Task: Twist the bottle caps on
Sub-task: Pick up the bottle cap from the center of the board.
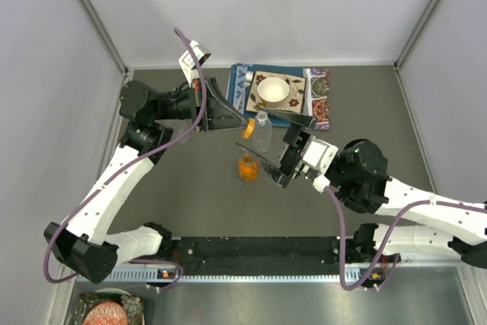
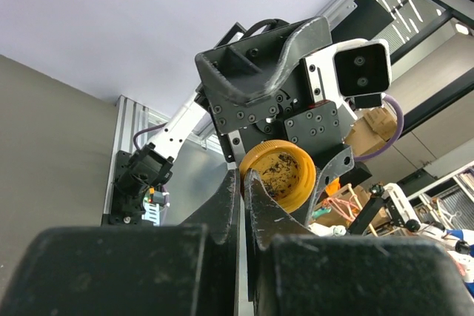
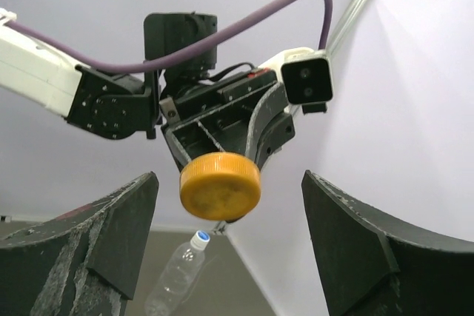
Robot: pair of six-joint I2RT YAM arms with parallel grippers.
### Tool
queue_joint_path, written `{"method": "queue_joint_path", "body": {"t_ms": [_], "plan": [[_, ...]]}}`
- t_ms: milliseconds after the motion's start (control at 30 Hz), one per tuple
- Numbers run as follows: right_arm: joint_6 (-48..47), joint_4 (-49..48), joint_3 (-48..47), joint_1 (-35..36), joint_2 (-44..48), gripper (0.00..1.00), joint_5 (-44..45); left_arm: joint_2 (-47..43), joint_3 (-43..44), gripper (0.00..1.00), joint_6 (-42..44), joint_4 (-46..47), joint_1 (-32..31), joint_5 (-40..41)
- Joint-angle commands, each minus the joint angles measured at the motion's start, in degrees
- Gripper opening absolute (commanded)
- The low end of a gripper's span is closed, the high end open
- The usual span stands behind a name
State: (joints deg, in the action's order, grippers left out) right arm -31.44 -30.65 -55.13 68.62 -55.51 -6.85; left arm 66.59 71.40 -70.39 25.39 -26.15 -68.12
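Observation:
My left gripper (image 1: pixel 242 125) is shut on the rim of an orange bottle cap (image 1: pixel 249 127), holding it in the air. In the left wrist view the cap (image 2: pixel 285 175) shows its hollow underside just past the shut gripper (image 2: pixel 244 177). My right gripper (image 3: pixel 229 180) faces it, open, its fingers (image 3: pixel 118 234) wide on either side of the cap (image 3: pixel 220 185) and not touching it. From above, the right gripper (image 1: pixel 257 136) hovers over a squat orange bottle (image 1: pixel 248 167) and a clear bottle (image 1: pixel 262 132). Another clear bottle, further left, wears a blue-and-white cap (image 3: pixel 198 240).
A white bowl (image 1: pixel 272 90) sits on patterned mats (image 1: pixel 319 100) at the back of the table, with a fork (image 1: pixel 249 78) beside it. Grey walls close in the left, right and back. A plate (image 1: pixel 106 313) lies below the near rail at bottom left.

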Motion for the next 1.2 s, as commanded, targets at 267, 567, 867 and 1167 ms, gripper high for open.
{"method": "queue_joint_path", "body": {"t_ms": [267, 567, 867, 1167], "plan": [[-1.78, -7.31, -0.24, 1.69, -1.89, 0.68, 3.69, -1.64, -0.38, 0.00, -2.64, 4.93, -0.13, 0.09], [-0.99, -5.56, -0.41, 1.69, -1.71, 0.54, 3.07, -1.72, -0.38, 0.00, -3.79, 5.99, -0.13, -0.17], [-0.11, -4.59, -0.24, 1.69, -1.19, 0.47, 3.25, -2.08, -0.12, 0.00, -3.70, 5.55, -0.13, -0.17], [4.10, 0.15, -1.38, 1.78, 1.89, 0.39, 3.16, -1.90, 0.59, 0.07, 4.28, -2.87, 0.66, 0.18]]}}
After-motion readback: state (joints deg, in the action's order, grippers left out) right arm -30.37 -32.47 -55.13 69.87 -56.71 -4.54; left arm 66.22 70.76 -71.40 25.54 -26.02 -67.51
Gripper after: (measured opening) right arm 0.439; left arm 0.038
